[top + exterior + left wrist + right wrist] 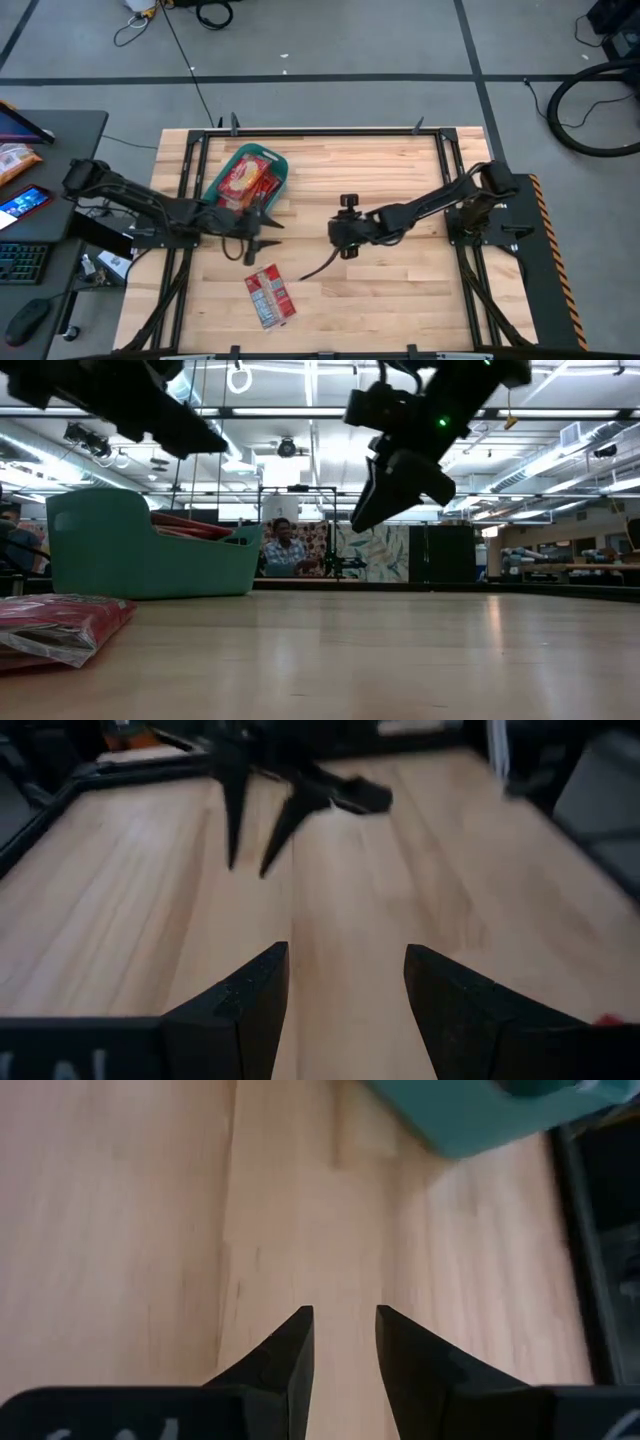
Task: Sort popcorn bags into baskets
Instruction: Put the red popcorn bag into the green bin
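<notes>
Red popcorn bags [246, 180] fill the teal basket [281, 163] far left, one packet [270, 296] lies loose near-centre; left gripper [262, 236] and right gripper [337, 238] hover empty, fingers apart, close enough that reaching together risks collision.

The wooden table [400, 290] carried a teal basket [278, 163] holding red popcorn bags [243, 178], and one popcorn bag [270, 296] lay flat nearby.

Right claw [343, 1342] gapes empty over bare table [130, 1210] near basket [470, 1120].
</notes>
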You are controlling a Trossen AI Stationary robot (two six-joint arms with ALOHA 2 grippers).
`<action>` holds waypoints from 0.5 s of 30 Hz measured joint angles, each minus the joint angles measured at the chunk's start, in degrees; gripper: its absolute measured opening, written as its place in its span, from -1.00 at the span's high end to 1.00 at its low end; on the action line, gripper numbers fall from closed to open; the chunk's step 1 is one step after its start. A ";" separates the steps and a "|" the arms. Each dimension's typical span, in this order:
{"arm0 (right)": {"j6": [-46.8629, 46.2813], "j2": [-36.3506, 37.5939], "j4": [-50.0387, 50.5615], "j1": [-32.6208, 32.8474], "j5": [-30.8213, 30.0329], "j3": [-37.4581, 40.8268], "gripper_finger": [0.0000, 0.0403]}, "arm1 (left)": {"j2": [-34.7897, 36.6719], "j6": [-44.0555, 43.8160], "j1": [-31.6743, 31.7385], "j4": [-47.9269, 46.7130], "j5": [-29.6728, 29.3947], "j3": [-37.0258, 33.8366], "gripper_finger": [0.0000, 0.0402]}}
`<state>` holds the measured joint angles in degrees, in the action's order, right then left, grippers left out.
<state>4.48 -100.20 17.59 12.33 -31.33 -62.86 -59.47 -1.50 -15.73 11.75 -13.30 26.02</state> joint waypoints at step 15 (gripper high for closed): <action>16.11 5.81 -45.46 -5.53 -1.25 21.04 0.43 | -14.64 -14.52 -0.53 -24.19 19.25 16.60 -0.01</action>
<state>20.59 -94.39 -27.88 6.80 -32.58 -41.83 -74.11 -16.02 -16.25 -12.44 5.95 42.63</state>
